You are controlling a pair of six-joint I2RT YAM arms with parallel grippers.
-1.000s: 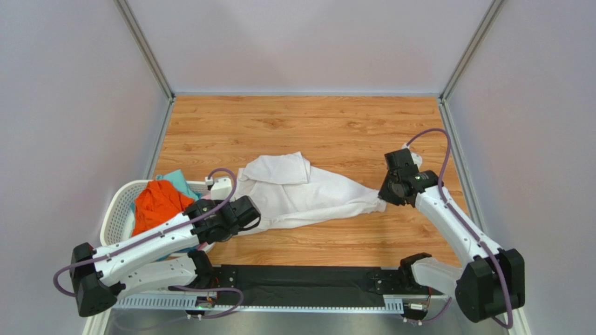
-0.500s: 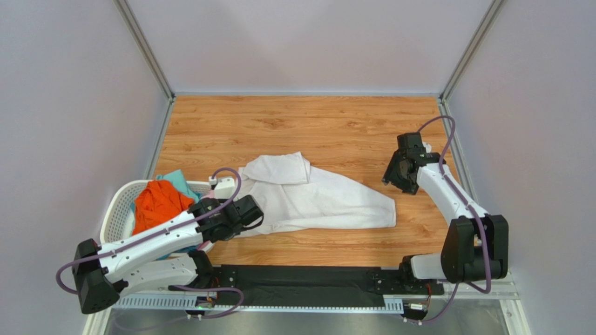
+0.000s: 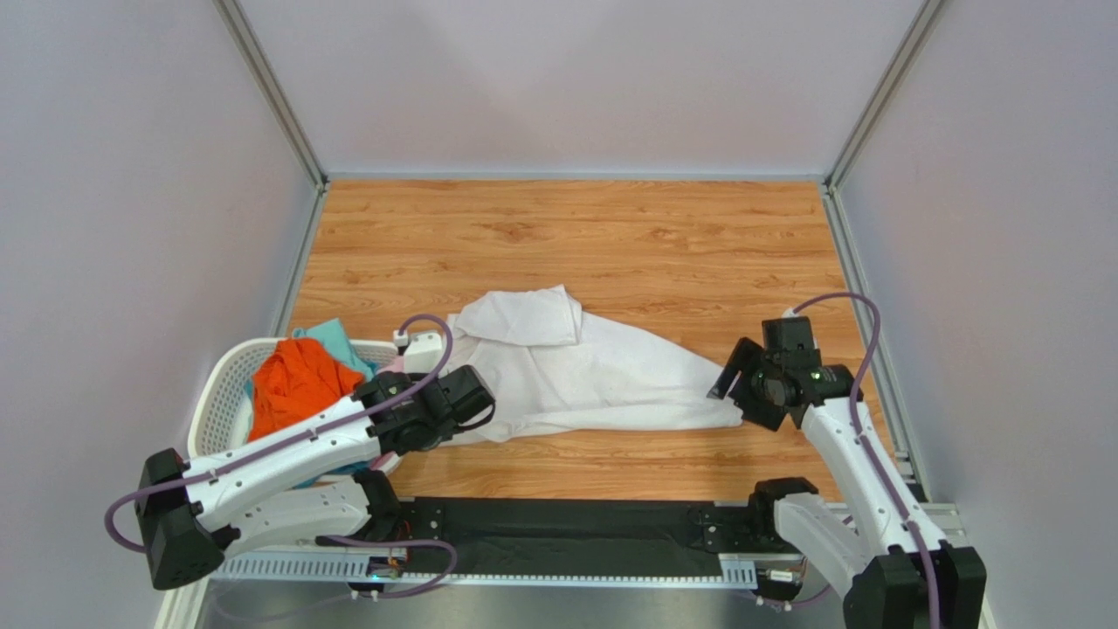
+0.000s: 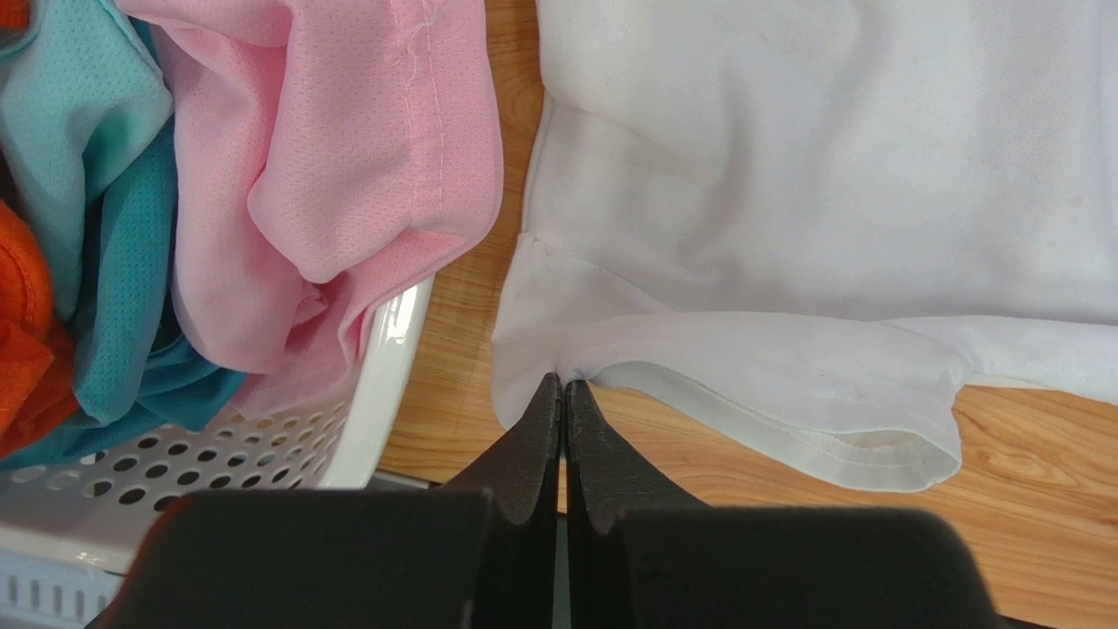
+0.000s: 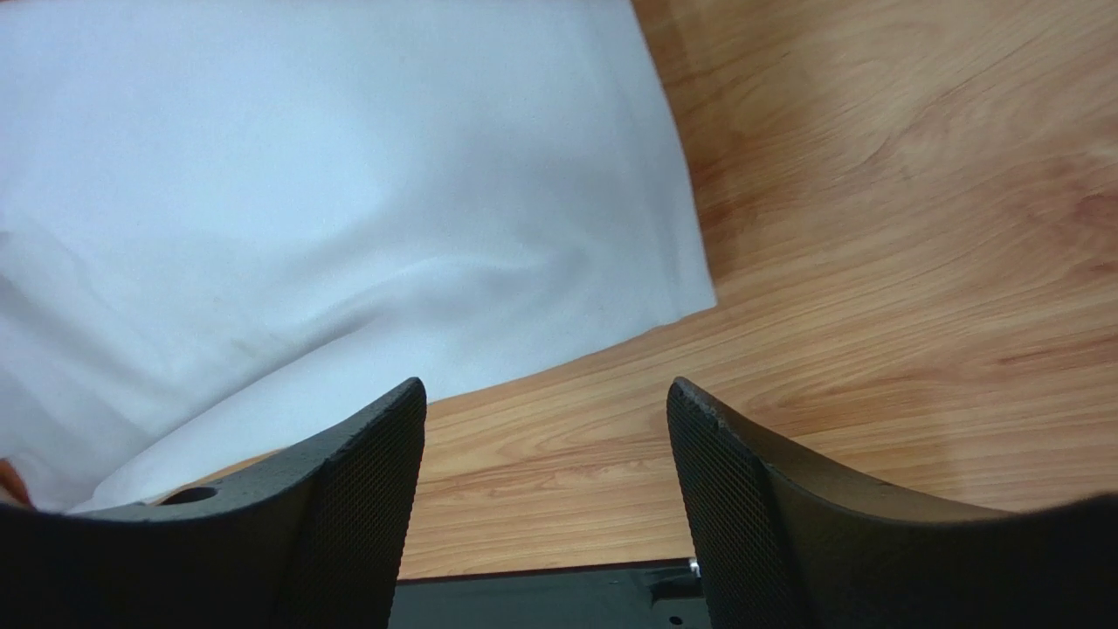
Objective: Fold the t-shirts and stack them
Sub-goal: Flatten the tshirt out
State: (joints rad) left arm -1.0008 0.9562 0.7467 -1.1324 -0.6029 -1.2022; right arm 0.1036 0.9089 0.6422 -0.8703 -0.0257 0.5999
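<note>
Wood-grain tabletop (image 3: 578,223) fills your workspace, and the biggest thing on it is the white t-shirt (image 3: 591,374). It lies unfolded and rumpled across the near half, running from just beside the basket out toward the right edge. A loose flap is bunched up on its far left part, and the right end tapers to a flat corner.

Next in size is the white perforated laundry basket (image 3: 217,393), which sits at the near left corner against the left edge. Inside it you have an orange shirt (image 3: 299,380) heaped on top and a teal shirt (image 3: 335,338) poking out on the far side. The left wrist view also shows a pink shirt (image 4: 341,171) draped over the basket rim (image 4: 381,380), hanging close to the white cloth (image 4: 814,197).

Your left gripper (image 3: 470,400) is down at the shirt's left end, just beside the basket. In its wrist view the fingers are pressed together (image 4: 564,387), clenched on the white t-shirt's near edge where the cloth puckers at the tips.

Your right gripper (image 3: 735,380) is at the shirt's right end, near the right edge of the tabletop. Its fingers are spread wide and grasp nothing (image 5: 545,393). Between them you see the shirt's corner (image 5: 328,197) and bare wood.
</note>
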